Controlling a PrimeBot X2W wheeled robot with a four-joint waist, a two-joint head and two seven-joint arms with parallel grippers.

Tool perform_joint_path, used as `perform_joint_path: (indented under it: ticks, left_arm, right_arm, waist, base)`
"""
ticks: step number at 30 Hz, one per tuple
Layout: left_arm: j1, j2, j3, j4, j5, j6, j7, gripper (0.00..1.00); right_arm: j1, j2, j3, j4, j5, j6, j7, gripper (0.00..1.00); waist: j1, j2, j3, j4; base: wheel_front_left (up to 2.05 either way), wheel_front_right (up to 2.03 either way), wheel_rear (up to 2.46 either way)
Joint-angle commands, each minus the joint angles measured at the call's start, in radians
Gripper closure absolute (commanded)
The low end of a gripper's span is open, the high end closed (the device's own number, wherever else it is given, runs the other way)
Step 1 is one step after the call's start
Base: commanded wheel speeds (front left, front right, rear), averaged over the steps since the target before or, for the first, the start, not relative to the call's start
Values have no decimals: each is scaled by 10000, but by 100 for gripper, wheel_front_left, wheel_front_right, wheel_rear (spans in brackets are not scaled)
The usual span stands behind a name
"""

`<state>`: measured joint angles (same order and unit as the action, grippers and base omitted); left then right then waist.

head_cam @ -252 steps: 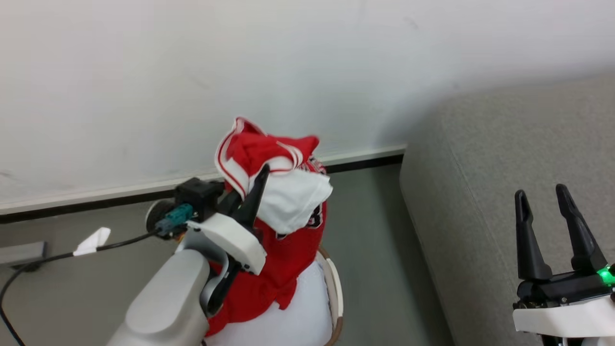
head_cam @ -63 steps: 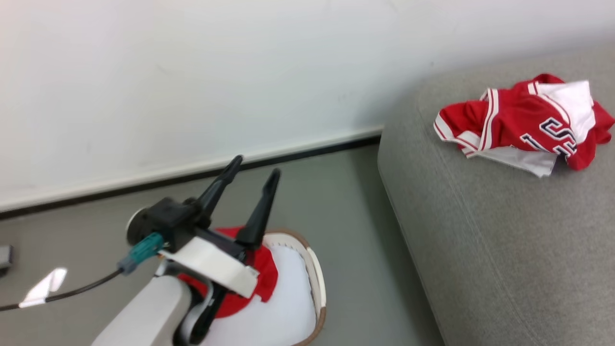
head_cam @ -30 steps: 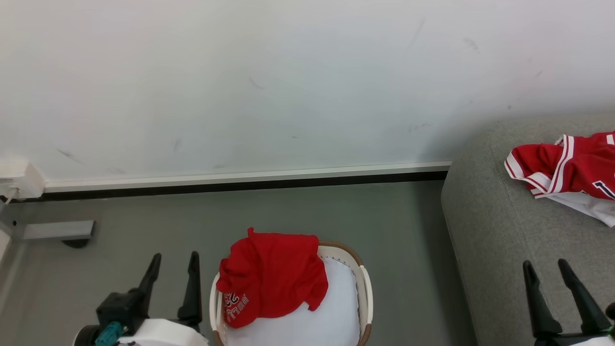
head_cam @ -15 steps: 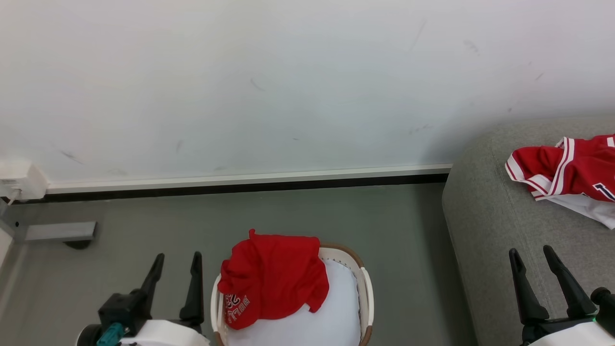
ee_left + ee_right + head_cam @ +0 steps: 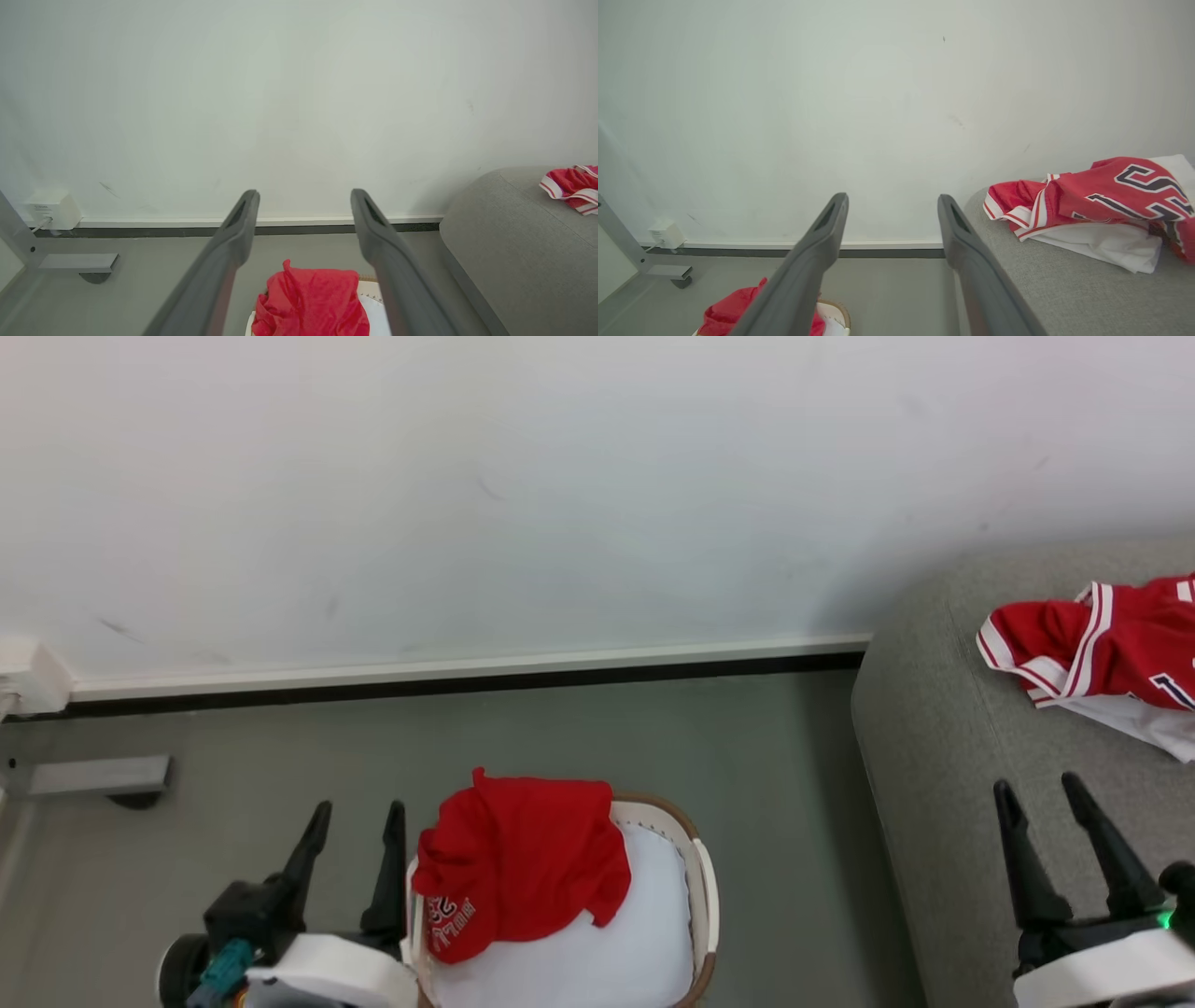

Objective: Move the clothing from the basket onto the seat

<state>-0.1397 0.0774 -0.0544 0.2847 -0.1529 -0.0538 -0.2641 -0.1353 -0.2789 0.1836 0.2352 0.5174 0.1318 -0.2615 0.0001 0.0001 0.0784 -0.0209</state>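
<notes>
Head view, both grippers empty: left gripper [image 5: 358, 810] at 7 o'clock, jaws apart, just beside the basket [image 5: 706, 887]; right gripper [image 5: 1038, 786] at 4 o'clock, jaws apart, over the seat [image 5: 934, 756]. Jersey [image 5: 1111, 644] already on the seat at 3 o'clock. Red T-shirt [image 5: 518, 873] in the basket at 6 o'clock, draped over its 10 o'clock rim and lying on the white liner [image 5: 635, 943]. Risks: a deep pinch likely catches liner with shirt, so the liner lifts or the basket tips. A shallow pinch on one loose fold may slip mid-carry, dropping the shirt on the floor [image 5: 775, 784] between basket and seat. Released too near the seat's rounded edge, the shirt slides off.
</notes>
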Motion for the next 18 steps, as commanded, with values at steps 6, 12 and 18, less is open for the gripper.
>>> perform_joint_path:
  ticks: [6,12,18]
  left_arm:
    - [-948,52,-259,171,371,-314,-4,0]
    - [-1907,301,-646,890,605,-510,-4,0]
    - [-2822,622,-1000,1832,618,-657,-2,0]
  right_arm:
    - [-853,-104,-137,-502,4,-21,-38,0]
    - [-1596,283,-264,-986,-81,-21,-39,0]
    - [-2207,676,-247,-1455,-197,-21,-39,0]
  waist:
    - [-1,-1,1245,-617]
    - [-1,-1,2454,-1139]
    - [-1,-1,3434,-1632]
  base:
    - [0,0,0]
    - [0,0,0]
    - [0,0,0]
